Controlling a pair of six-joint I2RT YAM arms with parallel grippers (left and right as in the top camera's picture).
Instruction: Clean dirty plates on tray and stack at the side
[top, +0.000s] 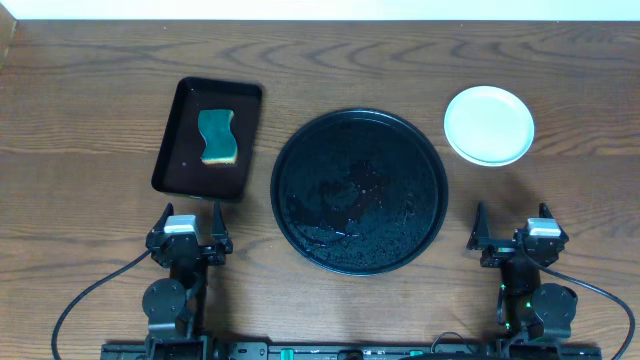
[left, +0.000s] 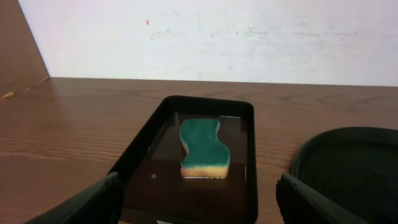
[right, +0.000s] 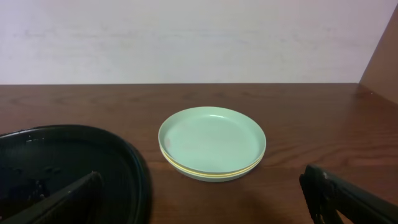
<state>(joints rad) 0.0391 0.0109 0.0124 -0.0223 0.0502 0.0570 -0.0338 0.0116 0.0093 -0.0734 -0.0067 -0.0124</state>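
Black tray (top: 360, 150) is bare, plates (top: 489, 124) stacked aside: finished, I reckon. Left hand (top: 190, 215) and right hand (top: 512, 215) gape empty; I'd call for nothing further.

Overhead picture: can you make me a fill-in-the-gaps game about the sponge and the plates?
The sponge lies in the ____ black tray.
The plates sit stacked to the ____ of the round tray.
The left hand and the right hand are both ____.
Missing words: rectangular, right, open.
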